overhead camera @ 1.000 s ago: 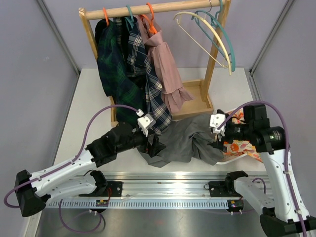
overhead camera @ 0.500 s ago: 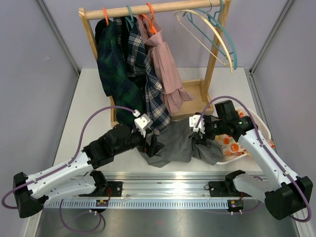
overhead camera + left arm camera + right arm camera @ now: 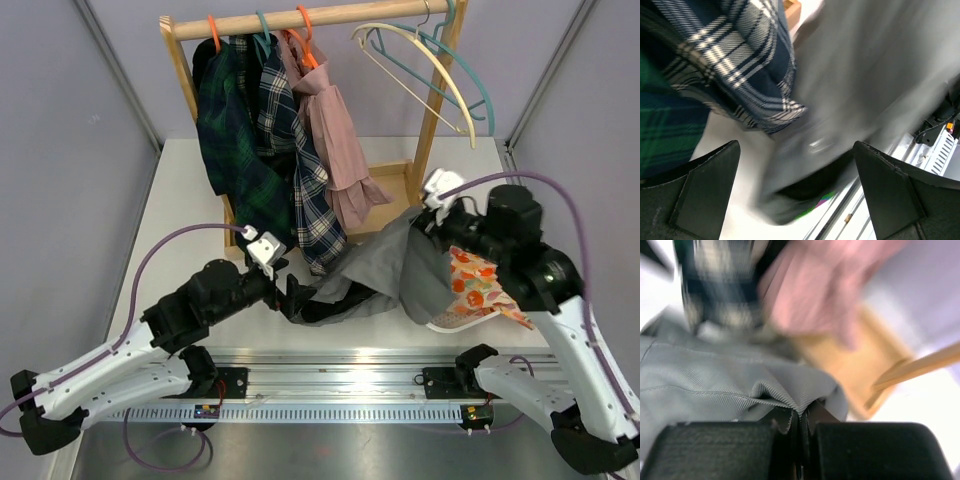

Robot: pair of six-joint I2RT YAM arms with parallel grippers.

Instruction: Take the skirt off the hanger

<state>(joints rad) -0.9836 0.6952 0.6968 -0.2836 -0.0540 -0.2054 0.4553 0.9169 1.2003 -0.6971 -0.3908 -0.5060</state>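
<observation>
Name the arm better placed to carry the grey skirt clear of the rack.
Right. The right pincer is shut on a fold of the grey skirt, holding that end raised. The left pincer is open beside the skirt's lower end, gripping nothing.

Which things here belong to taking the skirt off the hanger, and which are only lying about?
For the job:
grey skirt
right arm's fingers, shut on the skirt
left arm's fingers, open by the skirt
cream hanger and teal hanger, both empty

Lying about:
green plaid garment
blue plaid garment
pink garment
floral cloth
</observation>
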